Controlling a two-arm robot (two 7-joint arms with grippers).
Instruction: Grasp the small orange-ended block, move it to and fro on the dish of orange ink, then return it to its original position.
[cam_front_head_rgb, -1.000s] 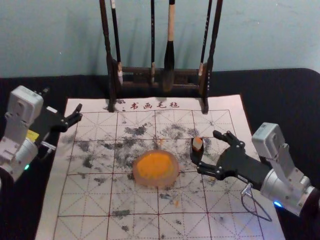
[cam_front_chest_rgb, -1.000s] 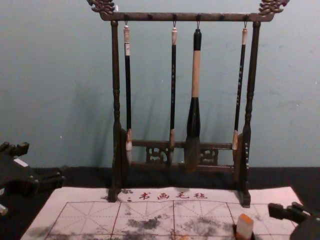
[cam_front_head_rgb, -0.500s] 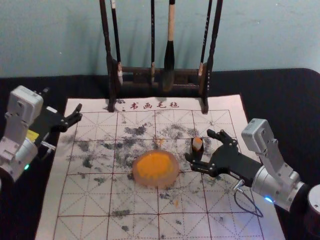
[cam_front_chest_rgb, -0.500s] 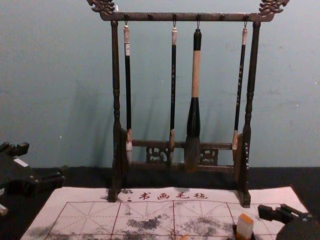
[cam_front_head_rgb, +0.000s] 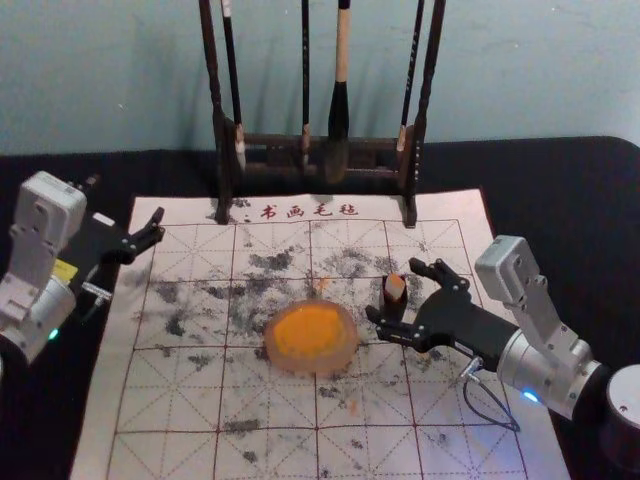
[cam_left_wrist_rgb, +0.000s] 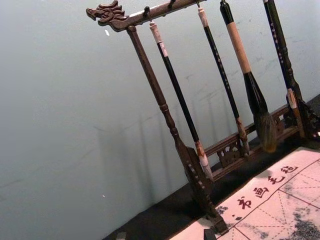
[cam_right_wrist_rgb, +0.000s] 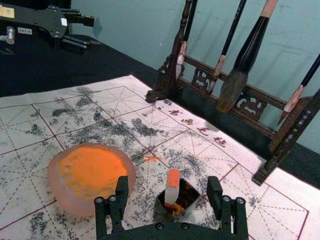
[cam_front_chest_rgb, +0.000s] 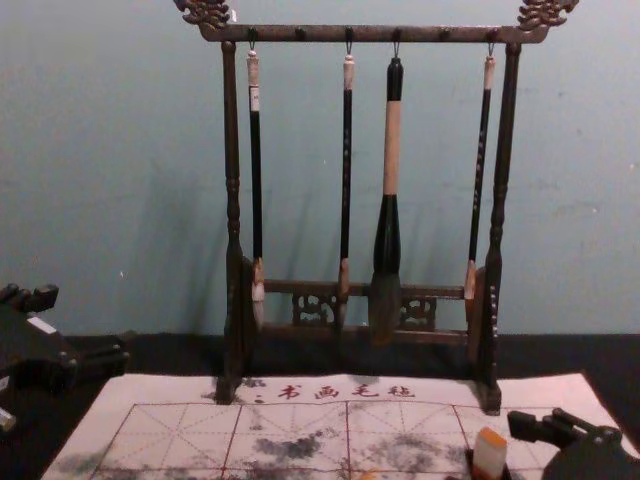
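Observation:
Upright in a small dark holder (cam_right_wrist_rgb: 166, 214), the orange-ended block (cam_right_wrist_rgb: 172, 186) leans slightly, its orange end up; in the head view the block (cam_front_head_rgb: 395, 288) is right of the orange ink dish (cam_front_head_rgb: 311, 336). My right gripper (cam_front_head_rgb: 397, 298) is open close beside the holder, one finger on its near side and one on its far side. In the right wrist view the right gripper (cam_right_wrist_rgb: 167, 192) has its two fingers apart, with block and holder between and beyond them, not gripped. My left gripper (cam_front_head_rgb: 155, 232) is parked open over the mat's left edge.
A wooden rack (cam_front_head_rgb: 270, 142) with hanging brushes stands at the mat's far edge, the large brush (cam_front_chest_rgb: 387, 230) among them. The ink-stained gridded mat (cam_front_head_rgb: 270, 455) lies under the dish and holder.
My right gripper has moved left toward the block and holder, more slowly in the last half second. Block, dish and left arm stay where they were.

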